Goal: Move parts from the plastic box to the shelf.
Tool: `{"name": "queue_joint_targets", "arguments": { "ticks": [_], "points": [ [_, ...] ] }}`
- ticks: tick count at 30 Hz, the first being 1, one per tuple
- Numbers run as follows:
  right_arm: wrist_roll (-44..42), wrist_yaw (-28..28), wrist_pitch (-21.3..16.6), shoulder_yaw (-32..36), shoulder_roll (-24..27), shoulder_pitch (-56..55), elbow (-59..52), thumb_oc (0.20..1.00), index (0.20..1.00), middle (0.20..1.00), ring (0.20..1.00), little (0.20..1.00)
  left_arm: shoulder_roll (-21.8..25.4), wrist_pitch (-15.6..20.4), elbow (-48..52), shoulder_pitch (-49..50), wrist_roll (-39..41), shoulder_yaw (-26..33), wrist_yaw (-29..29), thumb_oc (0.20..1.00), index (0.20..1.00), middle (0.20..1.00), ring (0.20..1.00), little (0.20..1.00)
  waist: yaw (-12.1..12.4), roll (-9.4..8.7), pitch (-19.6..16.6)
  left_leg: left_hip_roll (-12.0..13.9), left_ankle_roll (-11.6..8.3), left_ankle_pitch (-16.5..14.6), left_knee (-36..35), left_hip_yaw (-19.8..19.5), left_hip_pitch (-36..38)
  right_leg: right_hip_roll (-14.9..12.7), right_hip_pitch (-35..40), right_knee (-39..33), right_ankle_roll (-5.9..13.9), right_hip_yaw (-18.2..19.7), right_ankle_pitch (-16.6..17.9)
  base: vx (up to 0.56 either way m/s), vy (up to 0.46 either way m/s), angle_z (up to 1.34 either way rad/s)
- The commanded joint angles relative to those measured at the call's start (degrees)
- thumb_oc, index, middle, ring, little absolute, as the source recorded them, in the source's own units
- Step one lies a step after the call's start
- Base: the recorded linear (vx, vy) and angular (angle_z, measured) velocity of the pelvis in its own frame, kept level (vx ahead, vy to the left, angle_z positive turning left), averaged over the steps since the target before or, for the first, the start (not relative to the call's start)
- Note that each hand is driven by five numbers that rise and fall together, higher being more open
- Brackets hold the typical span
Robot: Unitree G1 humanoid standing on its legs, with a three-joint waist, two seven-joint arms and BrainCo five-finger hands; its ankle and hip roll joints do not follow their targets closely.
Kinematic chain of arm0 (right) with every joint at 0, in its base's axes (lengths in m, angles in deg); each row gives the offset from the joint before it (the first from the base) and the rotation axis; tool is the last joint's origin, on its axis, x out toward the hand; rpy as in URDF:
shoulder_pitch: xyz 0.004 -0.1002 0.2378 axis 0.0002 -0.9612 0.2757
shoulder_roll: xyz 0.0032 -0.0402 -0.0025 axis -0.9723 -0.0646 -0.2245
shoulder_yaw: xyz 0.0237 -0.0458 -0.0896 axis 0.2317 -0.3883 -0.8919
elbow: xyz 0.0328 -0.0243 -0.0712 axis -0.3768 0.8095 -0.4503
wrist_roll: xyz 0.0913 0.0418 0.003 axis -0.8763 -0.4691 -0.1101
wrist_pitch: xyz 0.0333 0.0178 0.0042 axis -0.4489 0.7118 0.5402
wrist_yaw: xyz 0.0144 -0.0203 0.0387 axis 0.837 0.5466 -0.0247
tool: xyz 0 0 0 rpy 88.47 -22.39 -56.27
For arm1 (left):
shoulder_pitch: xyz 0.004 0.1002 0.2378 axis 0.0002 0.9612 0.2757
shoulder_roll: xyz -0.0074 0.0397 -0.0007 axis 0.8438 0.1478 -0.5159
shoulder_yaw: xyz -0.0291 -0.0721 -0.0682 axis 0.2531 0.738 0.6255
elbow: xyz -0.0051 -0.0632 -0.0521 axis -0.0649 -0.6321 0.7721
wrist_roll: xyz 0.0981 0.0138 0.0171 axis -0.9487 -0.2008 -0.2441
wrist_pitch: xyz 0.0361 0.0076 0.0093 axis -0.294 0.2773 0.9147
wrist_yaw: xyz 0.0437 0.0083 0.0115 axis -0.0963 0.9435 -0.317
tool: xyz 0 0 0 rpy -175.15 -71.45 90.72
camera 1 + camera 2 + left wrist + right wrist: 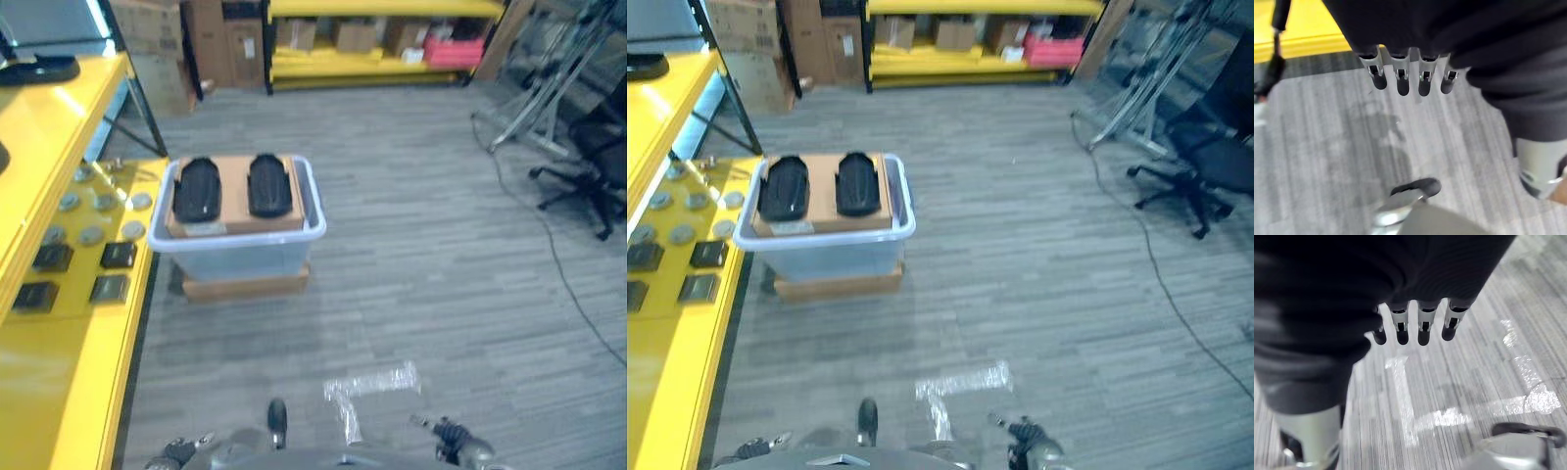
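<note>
A clear plastic box point(238, 253) with a pale rim stands on the grey floor ahead, set on a flat cardboard base. Inside it a cardboard sheet carries two black oval parts point(197, 190) point(269, 185) side by side. The yellow shelf point(69, 343) runs along the left, with several round metal discs point(93, 235) and black square parts point(118, 255) on it. My left hand point(1403, 78) hangs over the floor by the shelf's edge, fingers relaxed and empty. My right hand point(1422, 328) hangs likewise over a tape mark, holding nothing. Both are well short of the box.
Clear tape point(372, 384) marks the floor close in front. A yellow rack point(372, 59) with cardboard boxes stands at the back. A black office chair point(598, 166) and a metal stand point(539, 98) are to the right, with a cable across the floor.
</note>
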Motion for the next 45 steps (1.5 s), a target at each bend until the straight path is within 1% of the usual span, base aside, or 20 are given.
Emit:
{"name": "queue_joint_targets", "arguments": {
  "ticks": [1,2,5,7,10,13,21,26,27,28,29,30,31,33,35,37,38,39,42,45],
  "points": [
    [0.52,1.13,-0.46,2.23,3.4,3.09,-0.5,1.0,1.0,1.0,1.0,1.0,1.2,1.33,4.89,-3.53,2.61,1.43,2.66,1.0,1.0,1.0,1.0,1.0,1.61,1.73,2.3,5.4,-3.9,-5.81,1.17,-2.22,2.04,-5.72,-0.67,-29.22,3.81,-1.45,17.97,0.24,-0.112,0.39],
    [0.52,1.14,-0.46,2.22,3.39,3.07,-0.5,1.0,1.0,1.0,1.0,1.0,1.21,1.3,4.93,-3.5,2.63,1.43,2.65,1.0,1.0,1.0,1.0,1.0,1.56,1.79,2.42,5.48,-3.93,-5.87,1.08,-2.28,2.28,-5.64,-0.37,-29.37,3.8,-1.54,17.97,0.21,-0.115,0.51],
    [-0.22,1.36,-0.1,2.88,2.73,2.73,0.2,1.0,1.0,1.0,1.0,1.0,1.51,1.78,6.78,-4.39,4.04,1.8,2.93,1.0,1.0,1.0,1.0,1.0,0.74,0.69,2.91,5.96,-4.66,-6.85,1.16,-3.03,4.11,-6.92,-0.86,-33.04,5.29,-0.1,21.55,0.16,-0.139,0.6],
    [-1.49,0.94,-0.13,3.61,2.35,2.19,0.25,1.0,1.0,1.0,1.0,1.0,1.31,1.79,6.68,-4.22,4.16,1.6,2.9,1.0,1.0,1.0,1.0,1.0,0.52,0.08,3.08,6.47,-5.02,-7.09,1.23,-3.25,4.85,-7.54,-0.78,-32.19,5.83,0.3,22.27,0.13,-0.19,0.17],
    [-0.56,1.31,-0.32,3.29,1.91,1.27,0.27,1.0,1.0,1.0,1.0,1.0,0.24,1.51,4.79,-3.8,4.51,2.21,3.12,1.0,1.0,1.0,1.0,1.0,1.51,-0.66,2.11,7.24,-5.88,-6.83,-0.52,-2.69,5.68,-8.31,1.97,-34.18,5.78,-3.28,21.13,0.08,-0.217,0.27],
    [-1.72,2.52,-0.7,5.37,3.53,0.88,0.01,1.0,1.0,1.0,1.0,1.0,-2.68,1.06,0.91,-1.37,4.68,2.2,2.65,1.0,1.0,1.0,1.0,1.0,1.1,0.14,0.66,8.76,-6.96,-5.88,-0.94,-3.33,5.25,-6.86,4.58,-36.1,5.05,-4.32,19.49,0.09,-0.238,0.08],
    [-0.37,6.28,-2.15,6.69,7.63,2.54,-2.04,1.0,1.0,1.0,1.0,1.0,-4.19,0.3,-1.52,0.91,1.01,0.02,3.95,1.0,1.0,1.0,1.0,1.0,0.18,2.39,0.58,10.37,-8.24,-5.07,-1.01,-4.24,5.41,-4.69,6.51,-37.46,3.46,-5.05,17.56,0.03,-0.122,-0.05],
    [2.84,8.51,-3.67,5.43,10.14,3.05,-15.78,1.0,1.0,1.0,1.0,1.0,-3.6,0.76,1.14,0.5,0.62,-0.3,5.26,1.0,1.0,1.0,1.0,1.0,0.06,2.97,0.53,11.13,-8.9,-4.91,-0.5,-4.29,5.14,-3.71,7.81,-38.75,3.0,-5.33,16.8,0.01,-0.085,0.0],
    [3.53,9.25,-4.22,5.41,10.6,3.13,-19.95,1.0,1.0,1.0,1.0,1.0,-3.49,1.06,2.26,0.18,0.67,-0.45,5.64,1.0,1.0,1.0,1.0,1.0,-0.16,2.95,0.84,11.12,-9.29,-5.04,1.52,-4.06,4.15,-3.76,7.73,-38.33,2.84,-5.42,16.36,-0.04,-0.057,0.04],
    [4.67,11.01,-5.08,6.02,11.53,3.27,-25.64,1.0,1.0,1.0,1.0,1.0,-3.22,1.59,4.77,-0.58,0.98,-0.71,6.28,1.0,1.0,1.0,1.0,1.0,-0.26,2.51,2.14,10.42,-10.48,-4.9,6.63,-3.72,1.57,-4.42,7.66,-37.46,2.45,-5.92,15.83,-0.09,-0.049,0.21],
    [5.21,12.71,-5.49,6.84,12.22,4.11,-30.06,1.0,1.0,1.0,1.0,1.0,-3.22,2.04,6.54,-1.77,1.49,-1.41,6.96,1.0,1.0,1.0,1.0,1.0,0.01,1.68,3.63,9.09,-11.08,-4.43,8.82,-5.66,-1.7,-5.14,7.45,-37.21,2.4,-6.41,16.04,-0.08,0.001,0.35],
    [5.67,13.81,-5.95,7.65,12.84,4.97,-32.28,1.0,1.0,1.0,1.0,1.0,-3.34,2.21,7.61,-1.89,1.37,-1.79,7.63,1.0,1.0,1.0,1.0,1.0,0.11,1.92,3.78,10.68,-10.76,-3.05,5.11,-5.19,-2.34,-5.14,7.24,-37.42,2.74,-6.68,15.94,-0.05,0.043,0.44],
    [6.18,14.92,-6.0,7.81,13.47,5.81,-32.92,1.0,1.0,1.0,1.0,1.0,-3.62,2.14,8.55,-2.11,1.31,-2.27,8.06,1.0,1.0,1.0,1.0,1.0,0.38,2.2,4.09,11.23,-10.47,-2.2,2.87,-5.21,-2.92,-5.12,6.65,-37.27,3.05,-6.65,16.12,0.03,0.085,0.33],
    [7.34,16.85,-6.02,7.71,14.84,8.64,-33.1,1.0,1.0,1.0,1.0,1.0,-4.36,2.13,8.34,-2.26,-0.1,-4.52,7.84,1.0,1.0,1.0,1.0,1.0,0.47,3.07,3.65,12.12,-9.84,-1.76,-0.97,-4.39,-2.25,-5.1,5.77,-37.22,3.79,-6.8,16.09,0.06,0.097,0.18],
    [7.36,16.69,-5.86,7.39,15.85,10.64,-33.19,1.0,1.0,1.0,1.0,1.0,-4.32,1.92,8.08,-2.37,-1.77,-6.02,7.28,1.0,1.0,1.0,1.0,1.0,0.45,3.43,3.27,12.03,-9.55,-1.89,-1.67,-4.17,-2.44,-5.3,5.33,-37.47,4.02,-6.57,16.15,0.06,0.103,-0.07],
    [7.28,18.36,-5.83,5.8,17.2,17.49,-33.35,1.0,1.0,1.0,1.0,1.0,-3.16,1.83,8.7,-2.38,-6.61,-10.02,6.44,1.0,1.0,1.0,1.0,1.0,0.96,3.9,4.11,11.2,-8.92,-2.2,-1.75,-2.72,-3.06,-6.44,2.96,-36.87,4.77,-5.51,17.1,-0.02,0.202,-0.05],
    [7.43,19.43,-6.21,2.52,17.37,23.34,-33.02,1.0,1.0,1.0,1.0,1.0,-1.9,1.84,8.38,-3.7,-6.44,-10.54,7.81,1.0,1.0,1.0,1.0,1.0,1.75,4.19,5.78,10.69,-8.78,-1.77,-1.75,-1.65,-4.59,-6.79,0.34,-36.88,4.66,-3.92,18.19,-0.1,0.198,-0.44],
    [7.46,19.95,-6.01,1.1,17.78,26.17,-32.0,1.0,1.0,1.0,1.0,1.0,-1.71,1.76,8.01,-4.17,-5.43,-10.31,8.38,1.0,1.0,1.0,1.0,1.0,2.15,4.26,6.38,10.66,-8.87,-1.53,-1.9,-1.51,-5.26,-6.83,-0.68,-37.09,4.62,-3.62,18.62,-0.11,0.147,-0.71],
    [6.41,21.43,-5.24,-2.55,18.79,35.73,-26.48,1.0,1.0,1.0,1.0,1.0,-1.71,1.9,6.69,-4.94,-0.01,-8.65,10.16,1.0,1.0,1.0,1.0,1.0,3.74,4.46,7.65,10.67,-9.48,-0.52,-2.32,-1.56,-8.45,-6.85,-3.32,-38.65,4.67,-3.99,20.22,-0.06,0.037,-0.2],
    [5.5,22.92,-4.67,-4.93,19.99,43.48,-21.68,1.0,1.0,1.0,1.0,1.0,-2.43,2.33,7.31,-6.58,2.68,-9.91,10.67,1.0,1.0,1.0,1.0,1.0,4.43,4.82,8.87,10.91,-10.23,0.7,-2.32,-2.37,-11.59,-6.75,-5.46,-39.14,4.64,-4.97,20.78,-0.02,-0.002,0.42]
  ]
}}
